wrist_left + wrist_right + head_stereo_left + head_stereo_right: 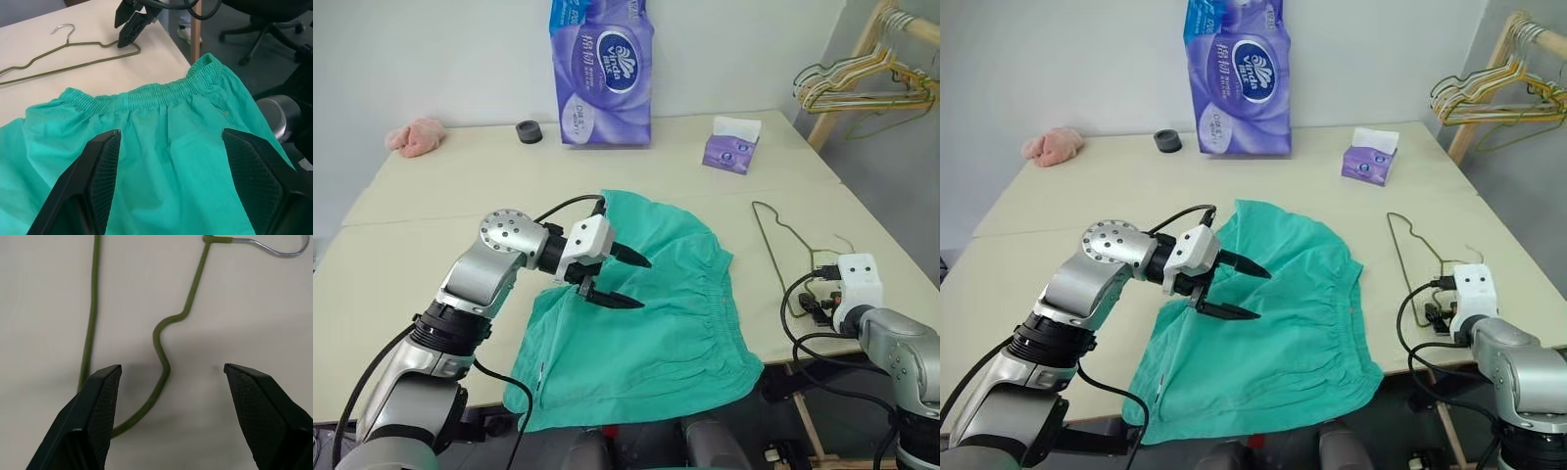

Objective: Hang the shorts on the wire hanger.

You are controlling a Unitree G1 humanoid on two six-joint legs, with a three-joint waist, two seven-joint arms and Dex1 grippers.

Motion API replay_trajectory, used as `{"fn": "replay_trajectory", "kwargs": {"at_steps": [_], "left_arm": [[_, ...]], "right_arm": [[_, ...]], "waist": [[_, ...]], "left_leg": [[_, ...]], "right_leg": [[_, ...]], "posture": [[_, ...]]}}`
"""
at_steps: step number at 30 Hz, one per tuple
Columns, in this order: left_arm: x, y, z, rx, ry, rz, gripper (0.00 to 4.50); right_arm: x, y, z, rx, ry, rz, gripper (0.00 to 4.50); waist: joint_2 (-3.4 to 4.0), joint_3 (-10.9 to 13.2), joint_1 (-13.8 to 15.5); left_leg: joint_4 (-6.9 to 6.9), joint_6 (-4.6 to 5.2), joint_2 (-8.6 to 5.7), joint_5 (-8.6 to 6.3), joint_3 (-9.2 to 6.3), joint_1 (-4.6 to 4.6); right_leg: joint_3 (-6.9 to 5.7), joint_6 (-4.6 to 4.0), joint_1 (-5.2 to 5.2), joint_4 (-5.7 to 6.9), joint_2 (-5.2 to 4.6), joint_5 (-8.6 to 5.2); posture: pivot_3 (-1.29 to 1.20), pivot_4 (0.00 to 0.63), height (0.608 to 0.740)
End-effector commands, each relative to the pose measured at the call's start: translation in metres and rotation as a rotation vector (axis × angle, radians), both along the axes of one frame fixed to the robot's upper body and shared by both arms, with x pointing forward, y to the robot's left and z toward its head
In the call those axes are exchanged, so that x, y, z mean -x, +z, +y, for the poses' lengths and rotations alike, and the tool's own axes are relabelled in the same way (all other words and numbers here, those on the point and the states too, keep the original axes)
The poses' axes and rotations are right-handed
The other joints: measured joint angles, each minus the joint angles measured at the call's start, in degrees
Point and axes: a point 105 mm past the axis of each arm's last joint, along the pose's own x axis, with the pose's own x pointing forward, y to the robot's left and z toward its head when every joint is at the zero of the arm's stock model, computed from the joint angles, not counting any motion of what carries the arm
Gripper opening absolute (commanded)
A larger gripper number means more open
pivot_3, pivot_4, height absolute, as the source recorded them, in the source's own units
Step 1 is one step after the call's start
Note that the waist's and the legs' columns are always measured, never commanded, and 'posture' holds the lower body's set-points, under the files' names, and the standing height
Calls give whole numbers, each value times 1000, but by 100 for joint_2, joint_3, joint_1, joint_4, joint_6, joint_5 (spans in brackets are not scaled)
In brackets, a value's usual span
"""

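Two end effectors at work over a pale tabletop (431,186), both partly open and grasping nothing. Nearest, teal-green shorts (646,343) lying flat near the front edge of the tabletop, lower hem spilling over that edge, gathered waistband turned toward the robot's right. Left end effector (622,279) poised just above the middle of the shorts, fingers (98,166) parted and pointing toward the waistband, apparently clear of the fabric. Right end effector (168,396) hanging over the near end of the wire hanger (781,257), fingers apart on either side of a bend in the wire, not touching it. Wire hanger lying flat on the tabletop just beside the waistband, well to the robot's right, hook on its right side. Farther back, small purple tissue box (732,145), tall purple tissue pack (602,73), black ring-shaped object (529,131) and pink cloth (416,136) near the wall. Beyond the right corner, bunch of hangers (862,86) on a wooden rack.
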Motion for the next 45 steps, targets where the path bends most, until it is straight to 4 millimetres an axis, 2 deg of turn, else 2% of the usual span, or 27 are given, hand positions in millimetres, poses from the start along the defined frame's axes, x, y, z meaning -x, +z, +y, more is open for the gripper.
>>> {"fn": "replay_trajectory", "kwargs": {"at_steps": [1,5,7,8,10,15,19,23,29,32,34,37,39,41,43,45], "left_arm": [[1,8,-3,6,-19,-39,3484],[1,8,-5,6,-29,-40,3484],[0,8,-7,9,-30,-41,3484],[0,8,-7,10,-31,-42,3506],[0,9,-8,12,-31,-44,3516],[-2,9,-9,17,-21,-48,3516],[-5,9,-9,31,9,-50,3516],[-13,10,-9,51,62,-62,3516],[-33,11,-3,74,186,-75,3516],[-57,20,12,109,328,-51,4066],[-74,32,28,155,434,-37,4458],[-94,47,47,198,544,-37,4458],[-105,59,64,236,612,-17,4458],[-107,64,71,254,617,24,4458],[-103,67,72,270,584,100,4458],[-101,67,73,275,563,149,4458]], "right_arm": [[2,0,-3,-43,-10,8,3571],[1,-10,4,-131,50,76,3571],[-2,-13,2,-141,57,98,3571],[-4,-14,0,-138,57,109,3393],[-6,-15,-5,-96,81,128,2999],[-11,-18,-6,-76,103,162,1395],[-15,-16,-15,-60,49,137,29],[-20,-9,-27,-18,-9,84,29],[-33,18,-41,120,-11,-45,29],[-43,46,-41,301,76,-165,0],[-47,64,-34,444,190,-234,0],[-50,81,-20,606,336,-303,0],[-51,97,2,780,506,-378,0],[-51,106,19,905,627,-433,0],[-50,115,45,1105,797,-522,0],[-49,117,58,1188,884,-568,0]], "waist": [[0,0,-10],[0,0,-22],[-1,0,-33],[-1,0,-42],[-1,0,-58],[-3,-1,-70],[-5,-2,-68],[-6,-2,-66],[2,5,-59],[20,25,-77],[31,48,-116],[24,64,-157],[24,70,-187],[24,73,-241],[24,73,-292],[22,75,-310]], "left_leg": [[0,1,1,-1,-1,0],[0,2,2,-1,-3,1],[0,2,2,-2,-2,2],[1,2,2,-2,-2,3],[1,2,2,-2,-1,3],[1,2,2,-2,-4,7],[2,1,3,-3,-7,7],[3,1,4,-3,-8,5],[3,1,2,-3,-7,0],[3,1,0,-3,-4,-1],[1,1,-4,-3,-2,-3],[-4,1,-9,-4,-4,-4],[-5,2,-8,-8,-3,-3],[-7,2,-8,-8,-1,-7],[-8,0,-6,-9,-2,-11],[-7,-3,-6,-11,-2,-13]], "right_leg": [[0,0,0,0,2,0],[0,0,0,-1,3,0],[0,0,3,-3,3,0],[-1,0,4,-4,4,0],[-3,0,8,-8,5,0],[-7,0,18,-17,6,0],[-6,1,24,-25,4,0],[2,2,27,-31,2,0],[5,3,26,-36,-2,0],[7,4,23,-35,-3,0],[7,5,20,-35,-2,0],[2,6,17,-37,8,0],[2,6,15,-39,15,0],[3,6,7,-36,15,0],[2,7,2,-37,15,-1],[6,8,-4,-34,11,-2]], "posture": [[-208,125,740],[-216,126,740],[-218,126,740],[-218,126,740],[-218,126,740],[-218,125,740],[-213,127,740],[-216,128,740],[-227,127,740],[-232,128,740],[-232,128,740],[-229,126,740],[-227,123,740],[-225,118,740],[-225,114,740],[-225,114,740]]}}
